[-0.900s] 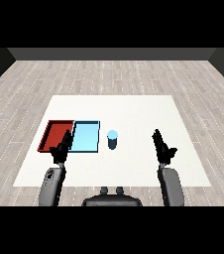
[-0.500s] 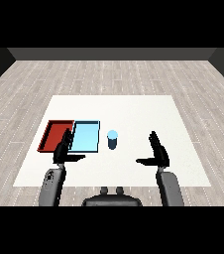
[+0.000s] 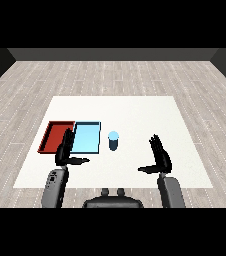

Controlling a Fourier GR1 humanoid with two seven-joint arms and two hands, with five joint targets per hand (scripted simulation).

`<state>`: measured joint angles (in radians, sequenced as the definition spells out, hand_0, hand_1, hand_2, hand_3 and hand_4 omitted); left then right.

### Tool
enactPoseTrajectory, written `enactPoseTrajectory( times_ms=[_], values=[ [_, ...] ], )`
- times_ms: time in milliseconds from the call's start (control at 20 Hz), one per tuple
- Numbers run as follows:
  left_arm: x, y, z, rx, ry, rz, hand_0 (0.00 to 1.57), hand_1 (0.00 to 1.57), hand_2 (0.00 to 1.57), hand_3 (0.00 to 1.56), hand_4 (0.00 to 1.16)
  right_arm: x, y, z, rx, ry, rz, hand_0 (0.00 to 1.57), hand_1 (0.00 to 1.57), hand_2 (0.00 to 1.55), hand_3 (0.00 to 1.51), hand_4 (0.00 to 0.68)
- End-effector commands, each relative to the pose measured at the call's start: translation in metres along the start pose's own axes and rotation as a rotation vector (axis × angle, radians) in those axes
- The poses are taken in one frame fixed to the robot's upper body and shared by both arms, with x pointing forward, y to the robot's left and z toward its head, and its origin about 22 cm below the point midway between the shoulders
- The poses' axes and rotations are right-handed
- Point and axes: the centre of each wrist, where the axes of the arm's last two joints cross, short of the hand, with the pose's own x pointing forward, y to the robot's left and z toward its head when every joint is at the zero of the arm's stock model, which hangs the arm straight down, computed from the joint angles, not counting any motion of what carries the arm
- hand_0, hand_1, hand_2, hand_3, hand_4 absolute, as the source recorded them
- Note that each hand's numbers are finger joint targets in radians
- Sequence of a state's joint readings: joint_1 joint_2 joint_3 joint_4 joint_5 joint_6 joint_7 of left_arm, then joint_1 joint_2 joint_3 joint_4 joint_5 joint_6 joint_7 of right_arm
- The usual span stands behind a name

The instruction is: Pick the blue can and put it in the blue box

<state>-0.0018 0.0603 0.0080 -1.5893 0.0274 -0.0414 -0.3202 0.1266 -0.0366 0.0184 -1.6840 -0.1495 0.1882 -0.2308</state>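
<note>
The blue can (image 3: pixel 113 140) stands upright on the white table, just right of the light blue tray (image 3: pixel 87 137). My right hand (image 3: pixel 159 157) hovers to the can's right and a little nearer to me, apart from it, fingers straight and thumb spread toward the left, holding nothing. My left hand (image 3: pixel 65 150) is raised over the near edges of the two trays, fingers straight, thumb pointing right, also empty.
A red tray (image 3: pixel 57 136) lies directly left of the light blue tray, touching it. The white table (image 3: pixel 135 112) stretches behind and to the right of the can. A grey plank floor surrounds the table.
My right hand has stayed in about the same place, but its thumb has spread out sideways. The left hand has barely shifted. The can stands where it was.
</note>
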Motion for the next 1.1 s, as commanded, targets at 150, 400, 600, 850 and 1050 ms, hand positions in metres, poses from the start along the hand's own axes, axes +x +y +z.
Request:
enactPoseTrajectory(
  times_ms=[150,400,600,850,1050],
  values=[
    [0.011,0.0,-0.004,0.011,-0.036,0.003,0.0,0.0,0.0,0.0,0.0,0.003,-0.002,0.007,-0.019,0.015,-0.034,0.0,0.0,0.0,0.0,0.0],
    [0.013,0.015,0.013,0.026,-0.029,0.005,0.0,0.0,0.0,0.0,0.0,-0.028,0.017,-0.031,-0.008,0.059,-0.064,0.0,0.0,0.0,0.0,0.0],
    [0.015,0.016,0.025,0.03,-0.028,0.027,0.0,0.0,0.0,0.0,0.0,-0.022,0.043,-0.05,-0.02,0.116,-0.082,0.0,0.0,0.0,0.0,0.0],
    [0.019,0.018,0.012,0.027,-0.043,0.008,0.0,0.0,0.0,0.0,0.0,-0.045,0.027,-0.058,-0.038,0.125,-0.126,0.0,0.0,0.0,0.0,0.0],
    [0.007,0.01,0.015,0.028,-0.045,0.036,0.0,0.0,0.0,0.0,0.0,-0.034,0.05,-0.088,-0.059,0.12,-0.151,0.0,0.0,0.0,0.0,0.0]
  ],
)
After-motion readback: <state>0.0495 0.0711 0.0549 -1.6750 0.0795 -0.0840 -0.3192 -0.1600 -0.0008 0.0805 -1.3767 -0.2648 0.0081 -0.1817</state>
